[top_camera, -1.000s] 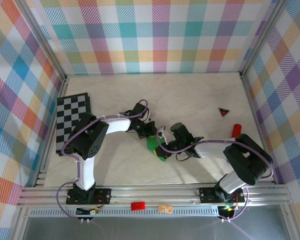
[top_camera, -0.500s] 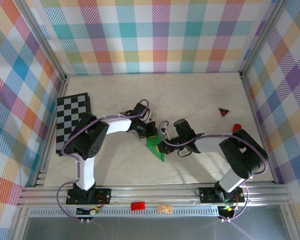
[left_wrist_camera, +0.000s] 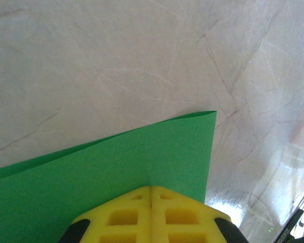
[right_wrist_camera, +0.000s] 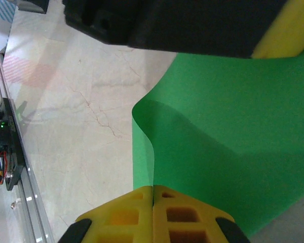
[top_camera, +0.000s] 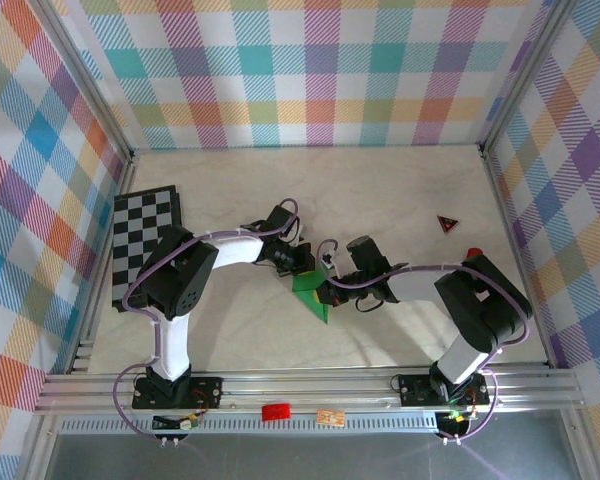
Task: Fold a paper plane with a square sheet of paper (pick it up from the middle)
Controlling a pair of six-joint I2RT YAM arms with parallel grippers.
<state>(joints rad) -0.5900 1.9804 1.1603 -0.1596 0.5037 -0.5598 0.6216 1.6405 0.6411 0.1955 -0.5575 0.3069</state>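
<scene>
The square sheet of paper is bright green, bent into a fold and held just above the table's middle. My left gripper comes in from the upper left; in the left wrist view its yellow fingers are shut on the paper near one corner. My right gripper comes in from the right. Its jaws are pressed together on a curled edge of the sheet. The left gripper's black body hangs close above that. No paper plane shape shows.
A black-and-white chessboard lies at the left wall. A small red-and-black triangle and a red cylinder sit at the right. Plaid walls close three sides; a metal rail runs along the near edge.
The right gripper has moved lower and slightly to the right. The green paper has gone from a bunched curl to a flatter fold. The left arm has barely moved.
</scene>
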